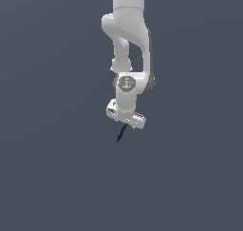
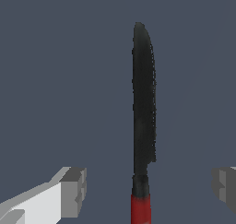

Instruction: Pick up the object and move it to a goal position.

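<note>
Against a plain slate-grey backdrop, your Panda arm [image 1: 129, 35] hangs down from the top edge of the exterior view, its white links stacked above the wrist and the flat hand at the bottom. No table edge, goal marker or other prop shows in either camera, so you have nothing on screen to judge the target against.

Below the arm, the gripper [image 1: 125, 122] points downward, tilted slightly, with a thin dark sliver jutting from beneath it toward the exterior view's left and down. That sliver is the object [image 1: 121, 133], and it sits directly under the hand, not off to one side.

At the wrist camera you get the relation that matters. The object [image 2: 144, 103] shows there as a long black blade-like stick with a short red section at its near end, and its long axis runs straight away from the camera, squarely across the line joining the two fingers [image 2: 73, 191]. It lies between them, roughly centred, with open grey on either side of it. The jaws stand wide apart and touch nothing; neither pad reaches the stick.

Judging from this, your next move is a straight close on the red-and-black neck, since the axis is already crosswise to the pinch. Whether the stick rests on a surface or is level with the pads cannot be told from these renders.
</note>
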Available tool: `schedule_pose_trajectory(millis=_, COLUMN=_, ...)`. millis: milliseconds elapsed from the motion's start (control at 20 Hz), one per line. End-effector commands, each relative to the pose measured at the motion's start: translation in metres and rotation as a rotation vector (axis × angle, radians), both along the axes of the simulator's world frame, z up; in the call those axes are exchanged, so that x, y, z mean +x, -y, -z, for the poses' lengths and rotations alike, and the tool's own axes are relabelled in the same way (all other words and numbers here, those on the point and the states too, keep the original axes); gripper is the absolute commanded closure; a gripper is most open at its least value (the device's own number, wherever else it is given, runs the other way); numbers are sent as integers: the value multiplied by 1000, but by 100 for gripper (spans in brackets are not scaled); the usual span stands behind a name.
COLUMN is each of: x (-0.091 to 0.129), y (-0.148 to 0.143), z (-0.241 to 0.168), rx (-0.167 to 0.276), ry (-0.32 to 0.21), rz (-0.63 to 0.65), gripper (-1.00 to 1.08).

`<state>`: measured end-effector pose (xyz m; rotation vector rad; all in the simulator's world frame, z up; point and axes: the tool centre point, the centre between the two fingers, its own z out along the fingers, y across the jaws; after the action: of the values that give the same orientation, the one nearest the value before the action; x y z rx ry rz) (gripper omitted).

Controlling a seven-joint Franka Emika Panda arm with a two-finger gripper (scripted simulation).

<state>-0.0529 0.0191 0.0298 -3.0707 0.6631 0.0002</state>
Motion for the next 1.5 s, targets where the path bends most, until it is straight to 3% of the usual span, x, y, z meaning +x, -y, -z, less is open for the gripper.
schedule_pose_trajectory(millis=0, x=0, y=0, z=12, rx=0, ry=0, rz=1, gripper=-92)
schedule_pose_trajectory(millis=300, x=0, y=0, z=22, rx=0, ry=0, rz=2, gripper=-92)
schedule_pose_trajectory(millis=350, x=0, y=0, z=22, rx=0, ry=0, rz=2, gripper=108)
schedule_pose_trajectory(millis=1000, x=0, y=-1, z=18, rx=0, ry=0, rz=2, gripper=108)
schedule_pose_trajectory(millis=1450, x=10, y=-15, z=-23, rx=0, ry=0, rz=3, gripper=108)
